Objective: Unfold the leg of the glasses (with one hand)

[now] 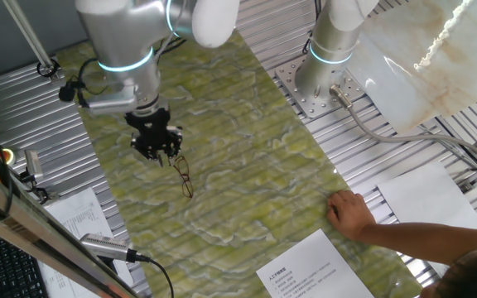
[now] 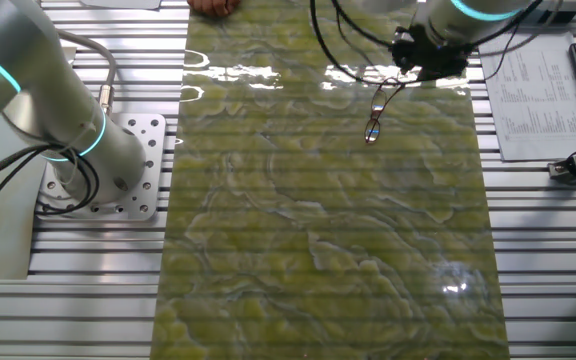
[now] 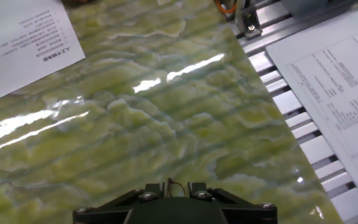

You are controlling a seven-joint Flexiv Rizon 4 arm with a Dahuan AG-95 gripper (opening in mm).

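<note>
Green marbled glossy mat [image 1: 247, 165] covers the slatted table; thin reddish-brown wire glasses [image 1: 184, 175] hang from the black fingered hand [image 1: 157, 146], fingers pinched on one leg end, frame tilted down toward mat. Risk: thin wire slips or twists out, frame drops

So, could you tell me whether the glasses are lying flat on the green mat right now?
No, the glasses hang tilted from the gripper, with only their lower end near the green mat.
</note>
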